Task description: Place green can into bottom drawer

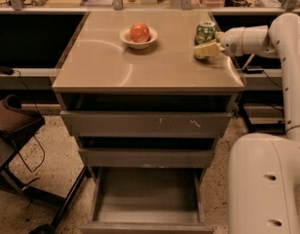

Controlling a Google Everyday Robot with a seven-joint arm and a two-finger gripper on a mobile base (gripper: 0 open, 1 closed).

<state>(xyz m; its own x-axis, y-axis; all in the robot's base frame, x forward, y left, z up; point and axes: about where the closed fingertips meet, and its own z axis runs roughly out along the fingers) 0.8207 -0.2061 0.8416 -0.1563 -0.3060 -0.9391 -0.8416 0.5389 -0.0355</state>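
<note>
1. Only one camera view is given, looking down on a cabinet from the front. The gripper (207,49) sits low over the far right corner of the tabletop (140,69), reaching in from the picture's right at the end of a white arm (257,38).
2. Right at the gripper's tip stands the can (205,31), upright on the tabletop. Its silver top shows above the gripper and its lower part is hidden behind the gripper's pale front.
3. Whether the gripper is clamped on the can or merely set against it cannot be told from this view.
4. Beyond the can from the gripper, well apart toward the picture's left and slightly farther back, a white bowl (126,35) rests on the tabletop with an apple (140,32) in it.
5. Below the gripper, under the tabletop's front edge, comes the top drawer (116,123), out a little, its front marked with pale scratches.
6. Lower again is the middle drawer (145,157), plain-fronted and out slightly further.
7. Farthest beneath the gripper, and toward the picture's left of it, the bottom drawer (145,196) stands out furthest, its flat floor in view.
8. Can and bottom drawer are well apart, with the whole cabinet height between them.
9. Under the arm, at the picture's lower right, bulks the robot's white base (267,184), just beside the drawers.
10. Far from the gripper, at the picture's left edge, a dark chair (13,121) stands on speckled floor.
</note>
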